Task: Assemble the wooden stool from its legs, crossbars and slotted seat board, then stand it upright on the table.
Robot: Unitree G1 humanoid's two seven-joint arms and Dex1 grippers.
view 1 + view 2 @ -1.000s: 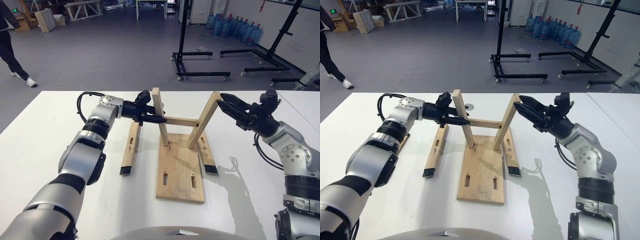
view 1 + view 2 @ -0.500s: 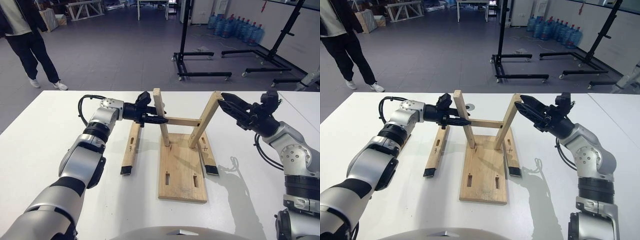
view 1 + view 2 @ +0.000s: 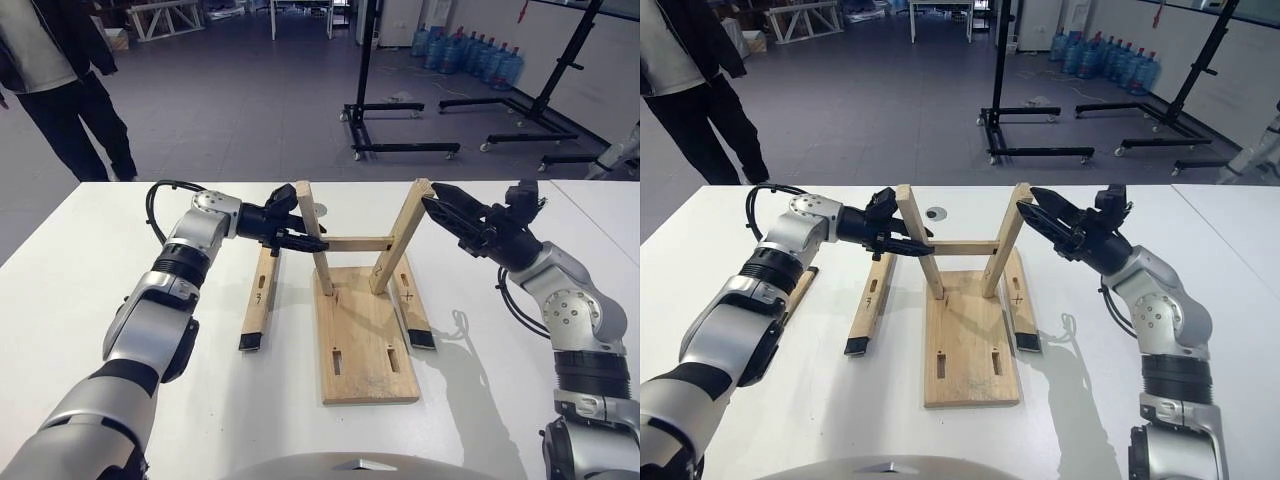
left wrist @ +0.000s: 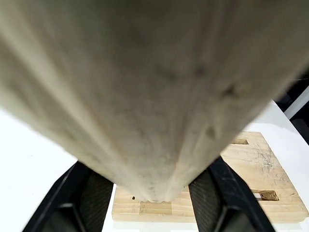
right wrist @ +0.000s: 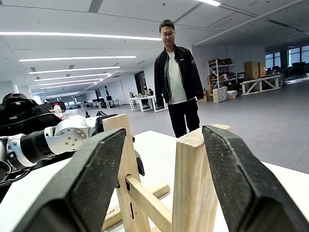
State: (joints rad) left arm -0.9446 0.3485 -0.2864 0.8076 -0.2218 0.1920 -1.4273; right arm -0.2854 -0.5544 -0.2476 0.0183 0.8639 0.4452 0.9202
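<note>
Two legs stand upright in the far, twelve o'clock end of the slotted seat board (image 3: 365,350), which lies flat at the middle of the white table (image 3: 90,300). A crossbar (image 3: 358,243) joins them about halfway up. The left upright leg (image 3: 309,205) tilts its top toward eleven o'clock, and the right upright leg (image 3: 401,238) leans toward one.

From nine o'clock the left gripper (image 3: 298,240) comes in level and is clamped on the left upright leg at about the height of the crossbar. In the left wrist view the wood sits tight between its dark pads (image 4: 94,198).

From three o'clock the right gripper (image 3: 430,198) is at the top of the right upright leg with its jaws spread. In the right wrist view each finger (image 5: 91,179) stands to one side of the leg's top end, with a gap only on the left side.

One loose leg (image 3: 260,300) lies flat on the table at nine o'clock of the board, a little apart from it. Another, the second loose leg (image 3: 413,315), lies at three o'clock, right along the board's edge.
</note>
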